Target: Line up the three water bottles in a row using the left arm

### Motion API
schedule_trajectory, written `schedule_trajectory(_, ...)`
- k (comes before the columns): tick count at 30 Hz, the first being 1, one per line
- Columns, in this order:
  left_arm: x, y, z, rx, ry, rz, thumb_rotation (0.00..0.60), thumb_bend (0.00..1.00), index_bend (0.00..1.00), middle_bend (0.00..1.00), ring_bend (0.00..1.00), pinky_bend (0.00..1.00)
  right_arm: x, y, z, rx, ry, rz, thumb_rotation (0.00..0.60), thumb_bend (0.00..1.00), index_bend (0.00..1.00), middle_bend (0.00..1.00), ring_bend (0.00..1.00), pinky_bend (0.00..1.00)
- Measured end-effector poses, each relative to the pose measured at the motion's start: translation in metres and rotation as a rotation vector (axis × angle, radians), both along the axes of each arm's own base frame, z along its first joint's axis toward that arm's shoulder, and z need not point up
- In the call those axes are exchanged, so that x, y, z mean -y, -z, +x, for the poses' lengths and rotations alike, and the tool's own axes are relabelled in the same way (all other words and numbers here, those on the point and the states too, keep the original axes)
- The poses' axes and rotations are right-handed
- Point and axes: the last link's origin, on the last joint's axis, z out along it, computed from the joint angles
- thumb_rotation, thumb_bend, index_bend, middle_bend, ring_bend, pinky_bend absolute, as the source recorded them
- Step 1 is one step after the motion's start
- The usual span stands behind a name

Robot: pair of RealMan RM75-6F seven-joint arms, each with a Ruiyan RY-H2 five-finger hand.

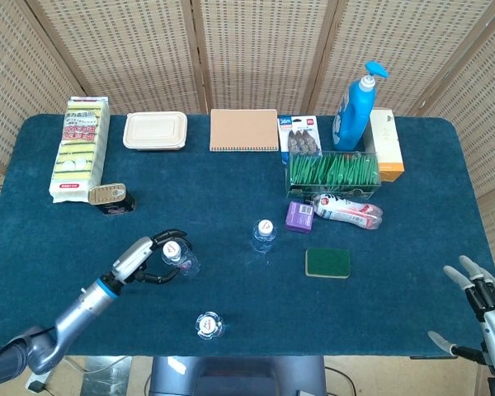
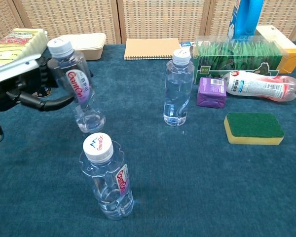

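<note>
My left hand (image 1: 142,261) (image 2: 27,86) grips a clear water bottle (image 1: 180,257) (image 2: 79,91) with a white cap, lifted and tilted above the blue cloth. A second bottle (image 1: 263,235) (image 2: 178,89) stands upright near the table's middle, to the right of the held one. The third bottle (image 1: 209,325) (image 2: 106,179) stands upright at the near edge, closest to me. My right hand (image 1: 483,306) hangs at the lower right corner of the head view, fingers spread, holding nothing.
A green sponge (image 1: 327,262), a purple box (image 1: 299,216) and a lying bottle (image 1: 349,209) sit right of the middle bottle. A tin can (image 1: 109,197) is to the left. Packets, a lidded container, a notebook and a blue pump bottle (image 1: 352,109) line the far side.
</note>
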Motion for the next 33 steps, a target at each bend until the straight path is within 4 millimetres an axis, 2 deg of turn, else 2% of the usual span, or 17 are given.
schedule_trajectory(7, -0.031, 0.012, 0.025, -0.013, -0.019, 0.008, 0.600, 0.39, 0.39, 0.40, 0.18, 0.39, 0.001, 0.001, -0.001, -0.002, 0.005, 0.007, 0.600, 0.00, 0.11, 0.00, 0.00, 0.00)
schedule_trajectory(14, -0.049, 0.042, 0.050, -0.026, -0.015, 0.016, 0.600, 0.39, 0.39, 0.40, 0.18, 0.39, 0.004, 0.003, -0.003, -0.005, 0.017, 0.014, 0.600, 0.00, 0.11, 0.00, 0.00, 0.00)
schedule_trajectory(23, -0.059, 0.072, 0.062, -0.062, -0.029, -0.005, 0.600, 0.39, 0.39, 0.40, 0.18, 0.39, 0.007, 0.003, -0.006, -0.013, 0.036, 0.011, 0.600, 0.00, 0.11, 0.00, 0.00, 0.00)
schedule_trajectory(33, -0.063, 0.087, 0.071, -0.066, -0.023, -0.018, 0.600, 0.39, 0.39, 0.40, 0.18, 0.39, 0.009, 0.001, -0.007, -0.015, 0.048, -0.009, 0.600, 0.00, 0.11, 0.00, 0.00, 0.00)
